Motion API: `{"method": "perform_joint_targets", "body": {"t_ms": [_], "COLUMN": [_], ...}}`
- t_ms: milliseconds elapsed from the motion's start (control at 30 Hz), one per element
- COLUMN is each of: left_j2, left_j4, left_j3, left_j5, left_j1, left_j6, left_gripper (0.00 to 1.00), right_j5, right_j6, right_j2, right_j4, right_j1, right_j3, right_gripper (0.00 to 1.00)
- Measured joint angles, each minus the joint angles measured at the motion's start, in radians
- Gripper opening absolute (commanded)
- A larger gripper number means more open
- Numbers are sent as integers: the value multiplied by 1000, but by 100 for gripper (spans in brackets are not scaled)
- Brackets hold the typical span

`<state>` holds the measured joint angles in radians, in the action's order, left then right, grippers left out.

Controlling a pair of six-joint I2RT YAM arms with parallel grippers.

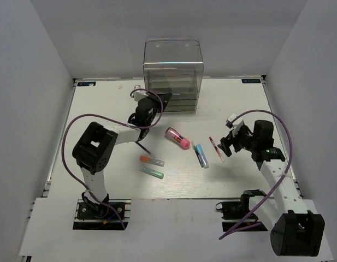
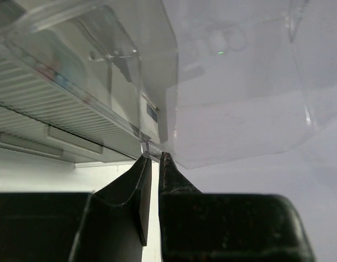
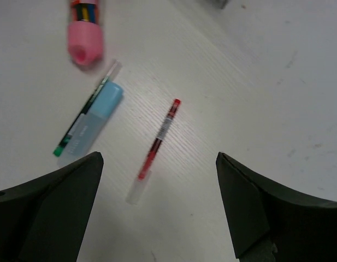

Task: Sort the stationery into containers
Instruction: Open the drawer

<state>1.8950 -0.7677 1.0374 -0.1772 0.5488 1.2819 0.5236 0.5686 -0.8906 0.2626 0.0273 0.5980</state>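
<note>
barely started, i'd say: every pen i can spot lies on the table [image 1: 239,109], none in the clear organiser [image 1: 173,65]. the left gripper [image 2: 154,159] is pressed nearly together, pinching what looks like a lid tab [image 2: 148,148] just ahead of it. the right gripper [image 3: 158,156] hangs spread wide, the red pen [image 3: 160,134] right between its jaws, the blue marker [image 3: 94,121] and pink cylinder [image 3: 84,41] off to its left.

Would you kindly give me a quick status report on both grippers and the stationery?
Left gripper shut on lid tab. Right gripper open over red pen. Blue marker beside, not touching.
</note>
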Motion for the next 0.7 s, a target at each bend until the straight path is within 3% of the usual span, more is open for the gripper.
{"method": "perform_joint_targets", "body": {"t_ms": [167, 400, 500, 700], "left_j2": [-64, -109, -121, -125], "left_j4": [31, 53, 61, 69], "left_j3": [-18, -18, -18, -17], "left_j5": [27, 48, 54, 55], "left_j1": [0, 0, 0, 0], "left_j6": [-27, -66, -77, -86], "left_gripper": [5, 5, 5, 5], "right_j5": [145, 149, 71, -86], "right_j6": [45, 54, 19, -86], "right_j2": [-50, -140, -221, -471], "right_j4": [37, -6, -46, -104], "right_j1": [41, 195, 302, 470], "right_j3": [0, 2, 21, 185], "right_gripper": [90, 56, 57, 72]}}
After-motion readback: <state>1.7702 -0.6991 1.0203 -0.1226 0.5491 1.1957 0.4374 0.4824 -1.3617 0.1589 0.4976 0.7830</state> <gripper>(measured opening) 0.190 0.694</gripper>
